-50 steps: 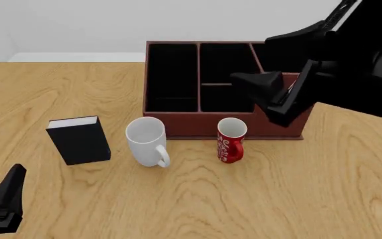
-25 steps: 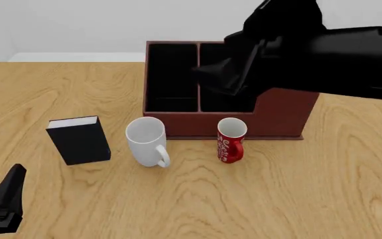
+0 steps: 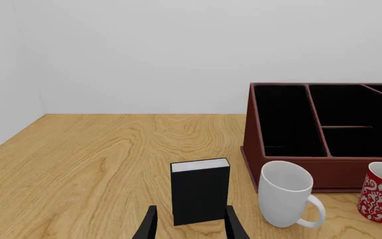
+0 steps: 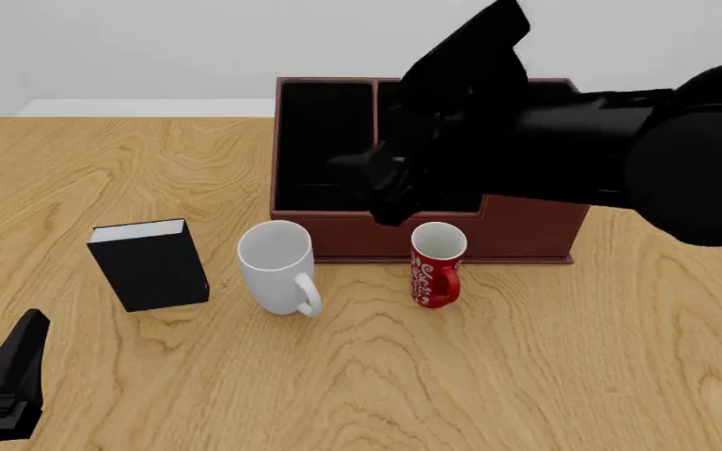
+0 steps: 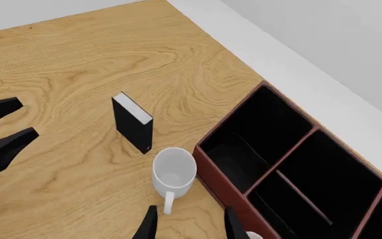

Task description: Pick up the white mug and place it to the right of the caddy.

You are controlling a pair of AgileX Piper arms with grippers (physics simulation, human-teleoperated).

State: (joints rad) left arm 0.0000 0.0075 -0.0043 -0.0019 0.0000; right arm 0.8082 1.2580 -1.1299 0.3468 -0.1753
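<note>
Front view hides the right gripper (image 5: pixel 187 224) in its arm's black bulk over the large reddish-brown caddy (image 4: pixel 511 230); right wrist view shows its jaws parted, empty, above the glossy white mug (image 4: pixel 277 267). Mug stands upright just before caddy's front wall, between small black book (image 4: pixel 150 264) and red lettered mug (image 4: pixel 436 264). Wooden table (image 4: pixel 612 357) bare right of caddy. Left gripper (image 3: pixel 188 229) parted, empty, near table's front edge.

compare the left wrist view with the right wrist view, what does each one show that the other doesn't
Only the left wrist view shows the red mug clearly; in the right wrist view at most a sliver shows at the frame edge. Both wrist views show the left gripper, open, low over the table. Both show the white mug upright beside the caddy, the black book standing nearby, and the caddy's black-lined compartments.
</note>
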